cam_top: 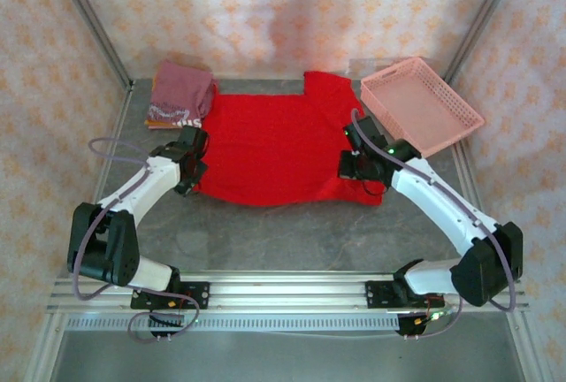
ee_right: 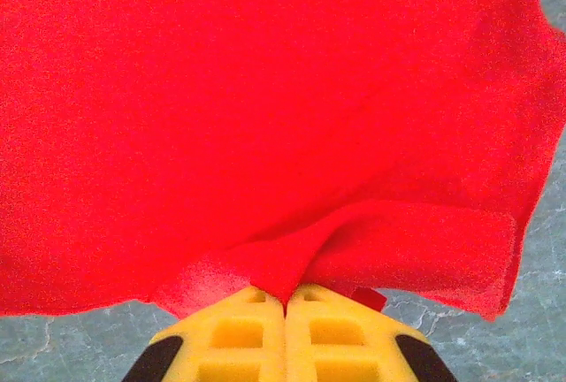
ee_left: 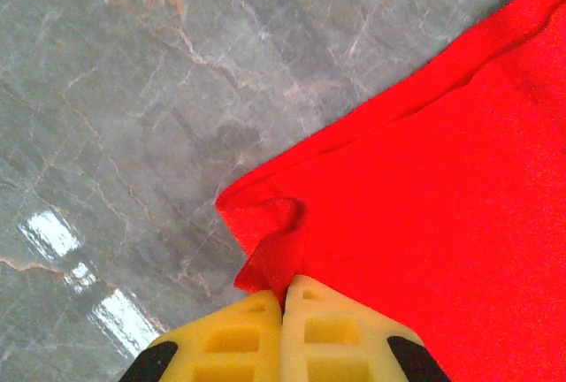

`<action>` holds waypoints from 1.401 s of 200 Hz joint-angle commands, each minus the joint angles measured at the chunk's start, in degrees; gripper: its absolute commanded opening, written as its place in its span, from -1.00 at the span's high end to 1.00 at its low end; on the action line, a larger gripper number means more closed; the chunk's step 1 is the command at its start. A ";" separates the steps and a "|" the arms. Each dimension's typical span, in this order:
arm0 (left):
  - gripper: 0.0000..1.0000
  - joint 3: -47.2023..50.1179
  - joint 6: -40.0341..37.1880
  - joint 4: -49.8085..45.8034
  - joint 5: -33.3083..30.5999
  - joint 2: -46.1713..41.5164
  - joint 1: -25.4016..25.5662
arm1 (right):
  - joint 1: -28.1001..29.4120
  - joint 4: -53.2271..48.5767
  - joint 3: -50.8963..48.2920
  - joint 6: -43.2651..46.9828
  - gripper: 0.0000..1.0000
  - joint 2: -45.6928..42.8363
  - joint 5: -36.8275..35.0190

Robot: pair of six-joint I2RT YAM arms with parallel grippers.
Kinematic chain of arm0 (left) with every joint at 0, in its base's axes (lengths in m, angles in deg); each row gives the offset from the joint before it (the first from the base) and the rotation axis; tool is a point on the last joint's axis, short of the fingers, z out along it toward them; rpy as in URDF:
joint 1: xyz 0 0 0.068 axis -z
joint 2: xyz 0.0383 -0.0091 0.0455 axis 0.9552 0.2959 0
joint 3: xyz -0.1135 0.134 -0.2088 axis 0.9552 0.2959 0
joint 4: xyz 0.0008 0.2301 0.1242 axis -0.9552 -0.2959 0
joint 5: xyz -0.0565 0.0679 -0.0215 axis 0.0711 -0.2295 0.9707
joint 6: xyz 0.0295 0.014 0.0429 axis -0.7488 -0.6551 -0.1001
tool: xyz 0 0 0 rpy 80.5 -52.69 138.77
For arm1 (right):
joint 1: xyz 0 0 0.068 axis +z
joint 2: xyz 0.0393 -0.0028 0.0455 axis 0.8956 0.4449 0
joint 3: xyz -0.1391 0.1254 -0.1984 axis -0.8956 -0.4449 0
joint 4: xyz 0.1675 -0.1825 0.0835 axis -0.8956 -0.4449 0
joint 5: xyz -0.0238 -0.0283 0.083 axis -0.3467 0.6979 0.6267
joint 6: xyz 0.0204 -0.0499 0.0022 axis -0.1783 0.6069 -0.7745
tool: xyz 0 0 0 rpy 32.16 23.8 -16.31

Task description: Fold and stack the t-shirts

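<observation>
Both jaws tight on red t-shirt [cam_top: 265, 148] edges; folded tees [cam_top: 181, 92], pink basket [cam_top: 420, 103] beyond

red t-shirt [cam_top: 274, 148] 1; maroon-pink t-shirt [cam_top: 181, 90] 1; orange t-shirt [cam_top: 157, 123] 1; basket [cam_top: 421, 104] 1

a: what is carrying everything here?

b: a grey, marble-veined table [cam_top: 265, 240] is doing that. its near strip is lying bare and is catching some glare.

a: and what is sitting directly on it?

b: a red t-shirt [cam_top: 274, 148] is lying spread out across the middle, and its two near corners are puckering up off the surface. at the far left, an orange tee [cam_top: 164, 122] is lying folded, with only its edge peeking out from under a folded maroon-pink tee [cam_top: 181, 90]. at the far right, a pink plastic lattice basket [cam_top: 420, 103] is sitting at an angle, just beside the red shirt's sleeve.
</observation>
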 commanded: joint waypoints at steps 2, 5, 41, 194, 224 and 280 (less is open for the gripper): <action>1.00 -1.20 0.45 -0.92 -3.50 0.54 -1.39 | -1.51 -0.79 2.37 3.40 1.00 1.13 -1.57; 1.00 -1.25 0.49 -0.73 -3.40 0.60 -1.44 | -1.75 -0.69 2.46 3.60 1.00 1.28 -1.54; 1.00 -4.79 0.32 -1.33 -2.68 3.98 -1.55 | -3.67 0.54 4.11 5.21 1.00 3.56 -1.28; 1.00 -11.28 0.86 -1.89 -3.75 10.71 -2.66 | -8.25 2.60 12.86 10.51 1.00 13.21 -0.70; 1.00 -12.42 0.67 -1.93 -3.80 11.59 -2.67 | -8.48 2.67 15.06 11.17 1.00 15.46 -0.82; 1.00 -13.88 -0.03 -2.42 -3.74 13.07 -3.30 | -8.54 2.85 18.61 12.76 1.00 19.69 -1.01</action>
